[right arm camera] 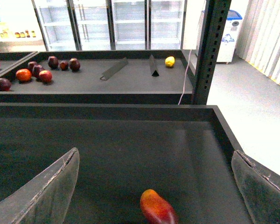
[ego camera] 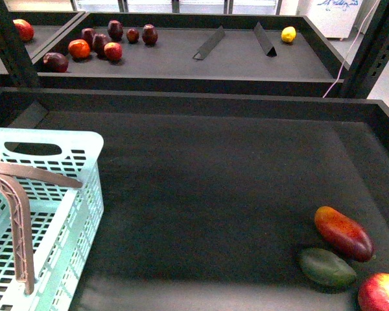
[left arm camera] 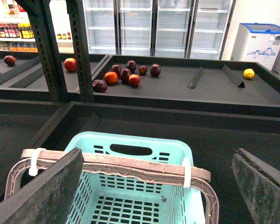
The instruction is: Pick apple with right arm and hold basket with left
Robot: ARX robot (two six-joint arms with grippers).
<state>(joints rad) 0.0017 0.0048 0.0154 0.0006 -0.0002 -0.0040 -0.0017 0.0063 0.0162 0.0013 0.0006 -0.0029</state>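
Beyond the basket (left arm camera: pixel 130 140), freezer lettering (left arm camera: pixel 265 51) looks unreadable.

Basket (ego camera: pixel 89 194) lower left; apple (ego camera: pixel 382 293) lower right corner, beside green mango (ego camera: pixel 326 267), red mango (ego camera: pixel 343 233).

Looked like a shop: a dark matte counter (ego camera: pixel 214 168) with raised edges sat near, and a second counter (ego camera: pixel 181 55) sat behind it. Glass-door fridges (left arm camera: pixel 154 23) lined the far wall, with a white chest freezer (left arm camera: pixel 263 39) to their right and bottle shelves (left arm camera: pixel 9 30) far left. The right side had pale grey floor (right arm camera: pixel 252 107), pale blinds (right arm camera: pixel 270 42) and a dark steel post (right arm camera: pixel 210 46).
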